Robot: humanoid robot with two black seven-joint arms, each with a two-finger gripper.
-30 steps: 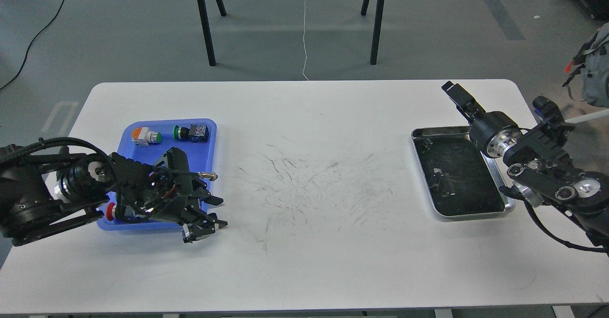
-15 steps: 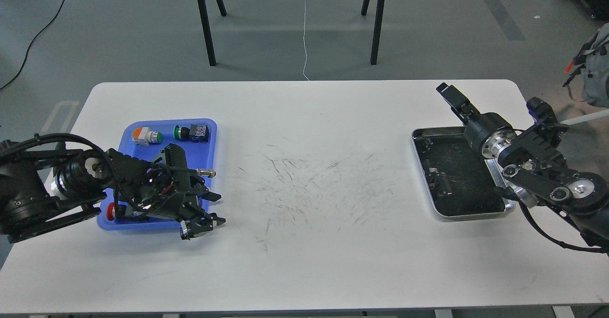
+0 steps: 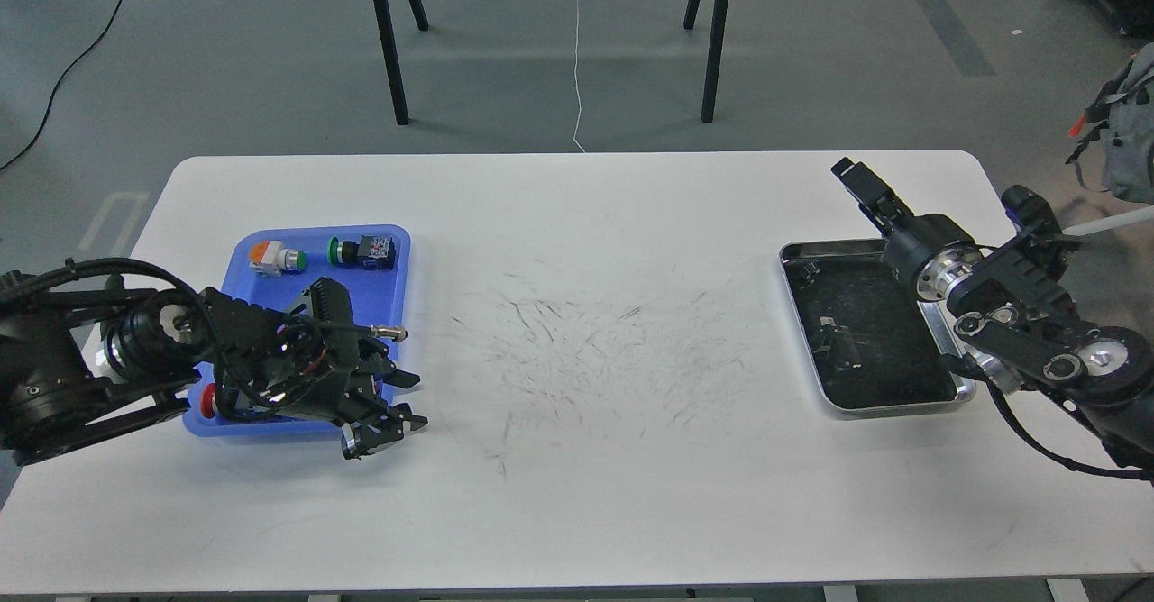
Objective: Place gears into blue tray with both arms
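The desk (image 3: 577, 512) is white and scuffed with dark marks through its middle, between my two arms. The blue tray (image 3: 397, 264) sits under and behind my left fingers (image 3: 394, 402), which hang past its near right corner over bare desk; they are spread, with nothing between them. My right fingers (image 3: 856, 178) point up and away beyond the far edge of the silver tray (image 3: 942, 396); they are seen end-on and dark, so I cannot tell whether they are parted or pressed together.

Small dark bits lie on the silver tray's black floor, below and left of my right fingers. I take them for the gears (image 3: 834, 336), though they are too small to be sure, and I see none in the blue tray. To do this step well, I judge I should tip the right fingers down over one bit, come in straight from above and close gently, since such a small flat piece would slip away easily. The tray's raised rim could block a low approach.

In the blue tray, behind my left fingers, lie an orange-capped switch (image 3: 275, 258) and a green-capped switch (image 3: 363, 250); a red-capped one (image 3: 208, 401) peeks out under my left arm
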